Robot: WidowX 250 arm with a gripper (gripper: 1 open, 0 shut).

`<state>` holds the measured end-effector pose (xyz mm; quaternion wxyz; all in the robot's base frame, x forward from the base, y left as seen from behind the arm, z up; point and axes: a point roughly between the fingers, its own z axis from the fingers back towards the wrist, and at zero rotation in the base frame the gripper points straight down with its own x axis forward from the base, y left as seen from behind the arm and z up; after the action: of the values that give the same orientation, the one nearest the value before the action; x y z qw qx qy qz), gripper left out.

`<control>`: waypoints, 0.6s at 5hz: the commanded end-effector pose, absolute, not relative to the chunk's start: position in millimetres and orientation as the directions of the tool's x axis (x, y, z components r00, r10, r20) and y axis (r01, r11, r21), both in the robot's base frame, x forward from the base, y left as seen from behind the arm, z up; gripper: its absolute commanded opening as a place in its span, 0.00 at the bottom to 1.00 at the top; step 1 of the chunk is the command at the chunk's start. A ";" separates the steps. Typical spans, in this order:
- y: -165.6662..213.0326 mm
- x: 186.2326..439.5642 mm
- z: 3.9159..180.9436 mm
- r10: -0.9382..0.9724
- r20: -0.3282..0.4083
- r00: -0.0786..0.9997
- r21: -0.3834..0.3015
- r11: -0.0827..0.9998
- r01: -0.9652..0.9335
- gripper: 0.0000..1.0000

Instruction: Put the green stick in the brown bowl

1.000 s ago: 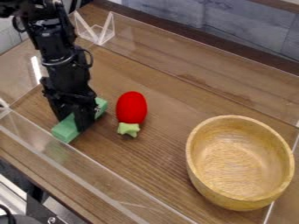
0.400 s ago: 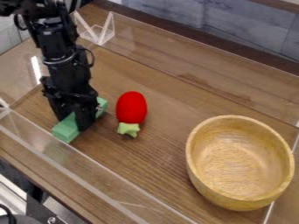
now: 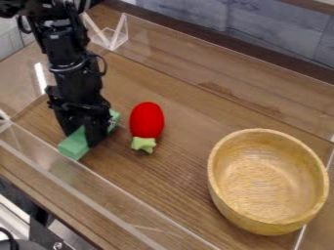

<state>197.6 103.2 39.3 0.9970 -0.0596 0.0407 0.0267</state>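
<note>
The green stick (image 3: 76, 145) lies flat on the wooden table at the left, running diagonally, with its lower end poking out toward the front. My gripper (image 3: 82, 128) points straight down over its middle and its black fingers (image 3: 98, 127) are shut on the stick. The stick still rests on the table. Far to the right sits the brown bowl (image 3: 271, 182), a round tan wooden bowl with nothing inside it.
A red strawberry toy (image 3: 146, 123) with green leaves lies just right of the gripper. Clear plastic walls (image 3: 39, 156) ring the table's front, left and back edges. Open wood lies between the strawberry and the bowl.
</note>
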 end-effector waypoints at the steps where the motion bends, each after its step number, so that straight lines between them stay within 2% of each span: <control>1: 108.7 208.0 55.1 0.047 -0.028 0.999 -0.077 0.996 -0.049 0.00; 3: 106.8 209.2 63.1 0.064 -0.028 0.998 -0.066 0.996 -0.066 0.00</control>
<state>198.1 100.7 47.6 0.9970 -0.0520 0.0444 0.0368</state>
